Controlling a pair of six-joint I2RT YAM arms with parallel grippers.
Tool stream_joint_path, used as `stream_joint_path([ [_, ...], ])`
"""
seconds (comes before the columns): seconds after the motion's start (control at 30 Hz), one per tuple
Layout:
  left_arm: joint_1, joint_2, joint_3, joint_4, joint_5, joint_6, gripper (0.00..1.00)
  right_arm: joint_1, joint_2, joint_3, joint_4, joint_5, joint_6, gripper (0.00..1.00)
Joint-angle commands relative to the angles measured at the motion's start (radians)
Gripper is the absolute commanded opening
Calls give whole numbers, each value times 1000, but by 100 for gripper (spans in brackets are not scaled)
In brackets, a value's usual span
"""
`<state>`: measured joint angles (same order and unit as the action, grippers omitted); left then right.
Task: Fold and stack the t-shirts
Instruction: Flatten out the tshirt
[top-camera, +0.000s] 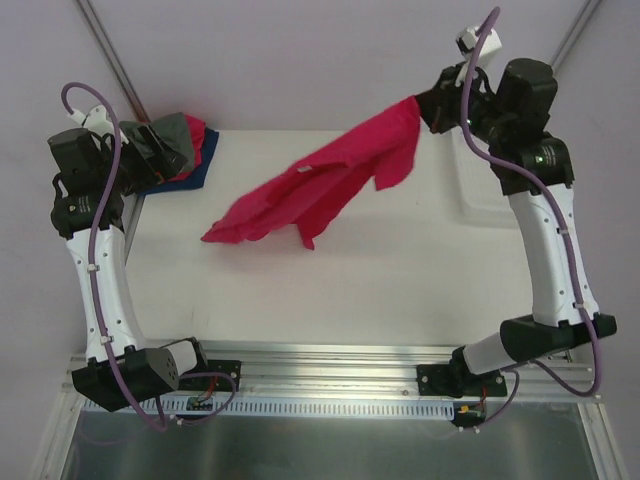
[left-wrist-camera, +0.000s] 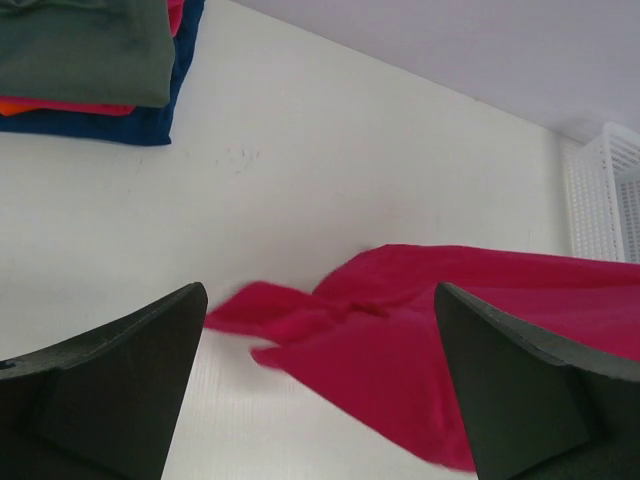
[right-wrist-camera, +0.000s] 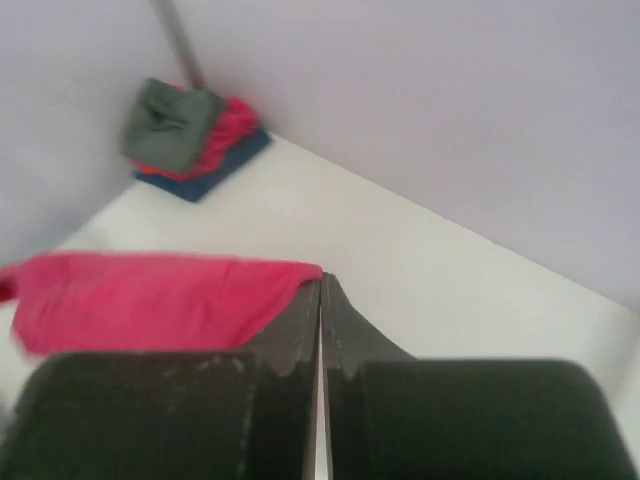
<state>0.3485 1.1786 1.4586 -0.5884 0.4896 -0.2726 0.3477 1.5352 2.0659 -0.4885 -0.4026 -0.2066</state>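
Crimson t-shirt strung from 2 o'clock down to mid-table.
Hangs by one corner from the clamped right gripper; runs 2 to 8 o'clock, low end on the table, at 4 o'clock of the wide, empty left gripper, likely the nearer one.

T-shirts, loose: one, the crimson-red t-shirt. T-shirts, folded, stacked at the far left corner of the table: three layers countable, namely one grey-green t-shirt, one red layer and one dark blue t-shirt. An orange edge also shows; whether it is a separate piece cannot be determined. White lattice basket: one. Arms: two, left arm and right arm, two fingers each.
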Motion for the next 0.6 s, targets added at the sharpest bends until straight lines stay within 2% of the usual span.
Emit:
stream_joint_path([
  [0.0, 10, 10, 14, 16, 9, -2, 99, -84, -73, -136, -94, 22, -210, 1],
  [0.03, 10, 13, 19, 16, 13, -11, 99, -101, -84, -165, -142, 25, -274, 31],
  [0.1, 10, 26, 26, 19, 24, -14, 99, -102, -96, -324, -217, 80, -271, 82],
  [0.13, 10, 29, 32, 19, 27, -17, 99, -101, -96, -372, -240, 71, -255, 97],
  [0.23, 10, 41, 40, 21, 32, -16, 99, -99, -87, -475, -272, 1, -183, 97],
  [0.27, 10, 39, 42, 21, 32, -14, 99, -95, -92, -486, -218, -14, -113, 97],
  [0.33, 9, 38, 40, 21, 30, -13, 99, -54, -93, -454, -185, -73, -97, 97],
  [0.43, 9, 38, 34, 19, 29, -11, 99, 25, -34, -325, -239, -148, -67, 99],
  [0.57, 10, 41, 39, 21, 20, -4, 99, 140, -3, -374, -318, -251, 29, 97],
])
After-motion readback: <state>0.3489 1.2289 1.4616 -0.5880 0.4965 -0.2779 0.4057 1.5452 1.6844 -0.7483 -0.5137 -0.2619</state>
